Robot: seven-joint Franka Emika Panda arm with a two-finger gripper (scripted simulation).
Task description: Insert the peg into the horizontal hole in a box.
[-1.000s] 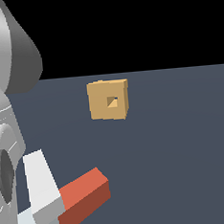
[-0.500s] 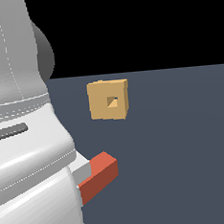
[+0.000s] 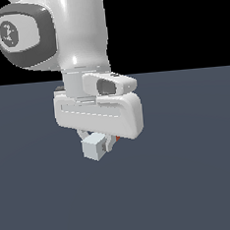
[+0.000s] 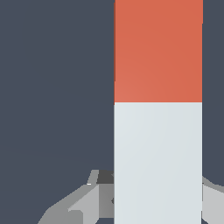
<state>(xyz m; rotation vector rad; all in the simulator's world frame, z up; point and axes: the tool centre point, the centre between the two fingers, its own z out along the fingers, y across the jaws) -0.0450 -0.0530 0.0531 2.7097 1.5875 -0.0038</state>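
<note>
The claw [image 3: 101, 144] is seen low in the centre of the exterior view, and its fingers are closed on the white half of the peg [image 3: 95, 147]. The peg's white end is pointed toward the camera, and only a sliver of red shows behind the fingers. In the wrist view the peg [image 4: 158, 109] is shown running straight out from the claw, white half nearest, red half beyond, so its long axis is judged to lie level, away from the camera. The box and its hole are not seen in either view; they are probably hidden behind the arm [image 3: 66, 37]. Half a second ago the peg was held at lower left with the box in plain sight; now the peg is held at centre.
</note>
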